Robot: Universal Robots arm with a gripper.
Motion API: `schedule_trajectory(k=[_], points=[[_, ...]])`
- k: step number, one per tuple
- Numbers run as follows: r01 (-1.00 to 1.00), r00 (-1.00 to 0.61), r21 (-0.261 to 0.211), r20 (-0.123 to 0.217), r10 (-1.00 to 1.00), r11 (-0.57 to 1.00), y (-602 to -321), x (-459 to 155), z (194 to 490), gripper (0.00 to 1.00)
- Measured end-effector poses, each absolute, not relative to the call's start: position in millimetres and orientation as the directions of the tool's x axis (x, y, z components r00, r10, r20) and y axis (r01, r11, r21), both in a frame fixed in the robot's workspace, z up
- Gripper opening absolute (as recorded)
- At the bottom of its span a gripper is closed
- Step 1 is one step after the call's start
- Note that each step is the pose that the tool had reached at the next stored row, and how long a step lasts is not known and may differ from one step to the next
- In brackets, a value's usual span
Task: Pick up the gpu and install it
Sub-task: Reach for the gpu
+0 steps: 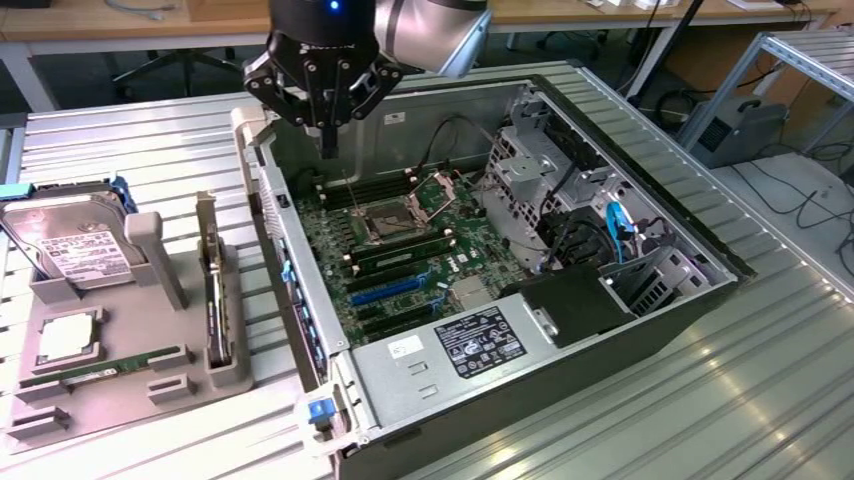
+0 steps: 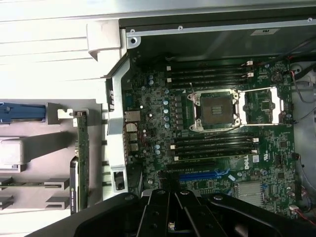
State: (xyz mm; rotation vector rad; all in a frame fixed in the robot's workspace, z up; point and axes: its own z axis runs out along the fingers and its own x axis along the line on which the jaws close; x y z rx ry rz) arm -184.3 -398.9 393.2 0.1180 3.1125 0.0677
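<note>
1. Green and black, the gpu (image 1: 211, 290) is seen standing on its long edge in a slot of the grey holder (image 1: 167, 265). It is placed outside the computer case (image 1: 561, 390), well apart from the fingers (image 1: 327, 135) and off to the exterior view's left of them. It is touched by nothing but the holder.
2. The fingers of the gripper (image 1: 327, 153) are pressed together into one narrow point aimed straight down, and nothing is held between them.
3. Directly beneath the fingers, the motherboard (image 1: 387, 250) is seen lying flat inside the open case. The tips are hung above the board's corner, near the case wall that faces the holder, and are clear of the board itself.
4. Past the fingers, toward the exterior view's right, the processor socket (image 1: 396, 218) is found with its metal frame swung open. Rows of memory slots are set on both sides of it.
5. Farther from the fingers than the gpu, a silver hard drive (image 1: 74, 245) is propped at a tilt on the holder. A long narrow memory stick (image 1: 100, 365) is stood on its long edge in slots of the holder at the end farthest from the fingers.
6. Everything is carried by a ribbed metal table (image 1: 134, 150).
</note>
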Motion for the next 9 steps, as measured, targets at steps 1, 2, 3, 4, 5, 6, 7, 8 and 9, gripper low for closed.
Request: schedule_trajectory(k=[1, 2, 3, 4, 5, 6, 7, 8, 9], points=[[0.075, -0.997, 0.044, -0.024, 0.076, 0.996, -398.9, -184.9, 393.2, 0.11], [0.075, -0.997, 0.044, -0.024, 0.076, 0.996, -398.9, -185.7, 393.2, 0.11], [0.075, -0.997, 0.044, -0.024, 0.076, 0.996, -398.9, -186.5, 393.3, 0.11], [0.075, -0.997, 0.044, -0.025, 0.076, 0.996, -398.9, -187.3, 393.2, 0.11], [0.075, -0.997, 0.044, -0.024, 0.076, 0.996, -398.9, -188.2, 393.2, 0.11], [0.075, -0.997, 0.044, -0.024, 0.076, 0.996, -398.9, -188.9, 393.2, 0.11], [0.075, -0.997, 0.044, -0.024, 0.076, 0.996, -398.9, -189.8, 393.2, 0.11], [0.075, -0.997, 0.044, -0.024, 0.076, 0.996, -398.9, -190.6, 393.2, 0.11], [0.075, -0.997, 0.044, -0.024, 0.076, 0.996, -398.9, -191.7, 393.2, 0.11]])
